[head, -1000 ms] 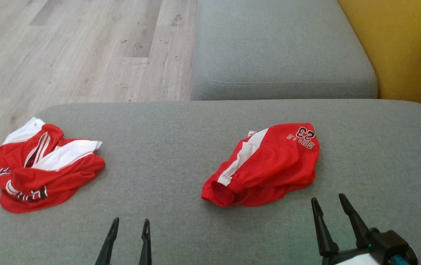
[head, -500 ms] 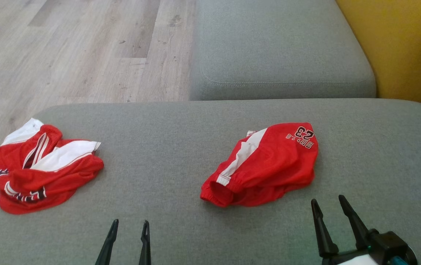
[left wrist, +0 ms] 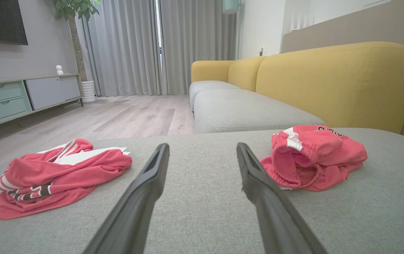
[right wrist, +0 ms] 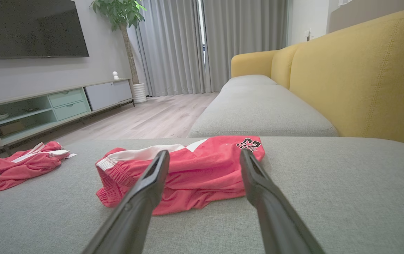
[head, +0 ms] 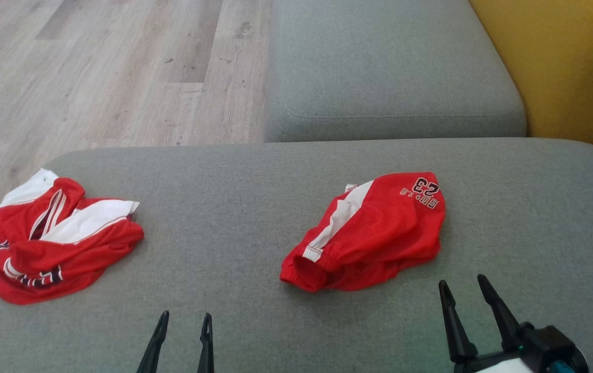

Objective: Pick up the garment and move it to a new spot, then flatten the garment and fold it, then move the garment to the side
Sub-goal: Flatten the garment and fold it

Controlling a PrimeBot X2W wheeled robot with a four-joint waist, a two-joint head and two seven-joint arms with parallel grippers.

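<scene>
- Red mesh, head view: the shorts [head: 374, 228] printed 23 lie bunched on the grey cushion [head: 234, 207], just ahead of the right gripper [head: 461, 281] and not touching it. A second red-and-white garment [head: 63, 238] sits crumpled near the cushion's left edge, well apart. Over the last second everything, cushion seam and wooden floor [head: 94, 77] alike, has slid slightly left together, so the head has turned and the cloth has not moved. Both heaps keep the same folds. The left gripper [head: 185, 314] sits low in the frame with its fingers spread and empty, and so does the right.
- Left wrist view: its two fingers stand wide apart over bare cushion, between the two heaps. The shorts' elastic waistband gapes towards the camera on the right.
- Right wrist view: the released fingers frame the shorts, which lie near but untouched, with the yellow backrest [right wrist: 364, 77] beyond. My reading is that nothing has been picked up yet. The small turn looks like lining up on the shorts, and the first lift has still to begin.
</scene>
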